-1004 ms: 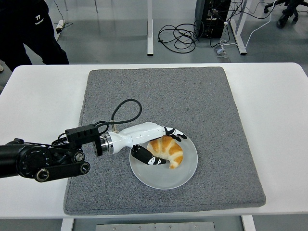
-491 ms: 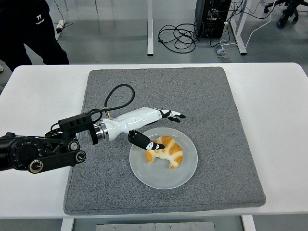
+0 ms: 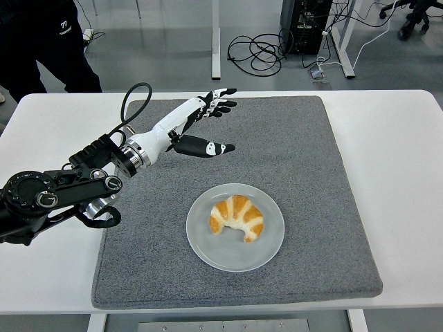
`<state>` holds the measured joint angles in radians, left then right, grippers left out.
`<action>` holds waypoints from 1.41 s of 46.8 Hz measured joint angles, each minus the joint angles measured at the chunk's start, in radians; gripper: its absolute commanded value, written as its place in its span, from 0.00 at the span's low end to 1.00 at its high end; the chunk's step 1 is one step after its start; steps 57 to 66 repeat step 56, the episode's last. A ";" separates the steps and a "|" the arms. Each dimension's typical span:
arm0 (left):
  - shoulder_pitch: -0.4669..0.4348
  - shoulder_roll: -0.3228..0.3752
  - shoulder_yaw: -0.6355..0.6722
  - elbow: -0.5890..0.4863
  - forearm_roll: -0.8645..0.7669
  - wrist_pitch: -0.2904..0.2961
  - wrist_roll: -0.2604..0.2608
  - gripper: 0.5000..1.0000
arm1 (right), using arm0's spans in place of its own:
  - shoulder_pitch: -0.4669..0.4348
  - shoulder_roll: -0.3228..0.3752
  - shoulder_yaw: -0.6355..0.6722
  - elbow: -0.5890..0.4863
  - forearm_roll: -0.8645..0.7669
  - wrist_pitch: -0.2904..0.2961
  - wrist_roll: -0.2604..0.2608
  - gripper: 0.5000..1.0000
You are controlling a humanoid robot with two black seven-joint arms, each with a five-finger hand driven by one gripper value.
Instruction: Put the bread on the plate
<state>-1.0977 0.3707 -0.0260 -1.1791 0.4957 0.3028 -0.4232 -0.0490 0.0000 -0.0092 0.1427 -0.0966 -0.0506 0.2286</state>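
A golden croissant (image 3: pixel 237 217) lies on the round white plate (image 3: pixel 271 239), on the near middle of the grey mat (image 3: pixel 304 159). My left hand (image 3: pixel 216 124) is raised above the mat's far left part, well clear of the plate, with fingers spread and thumb out, holding nothing. Its white forearm and black arm run back to the left edge. The right arm is out of view.
The grey mat covers the middle of the white table (image 3: pixel 394 173). A person in dark clothes (image 3: pixel 41 41) stands at the top left behind the table. Cables (image 3: pixel 256 52) and desk legs are on the floor beyond.
My left hand has let go of the croissant, lifted off the plate and moved up and back toward the mat's far left. The croissant stays on the plate.
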 measured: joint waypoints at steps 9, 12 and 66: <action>0.036 0.018 -0.115 0.090 -0.106 -0.126 0.006 0.76 | 0.000 0.000 0.000 0.000 0.000 0.002 0.000 1.00; 0.052 0.021 -0.167 0.122 -0.161 -0.192 0.008 0.76 | 0.000 0.000 0.000 0.000 0.000 0.002 0.000 1.00; 0.183 -0.020 -0.366 0.403 -0.451 -0.582 0.076 0.83 | 0.000 0.000 0.000 0.002 0.000 0.003 0.000 1.00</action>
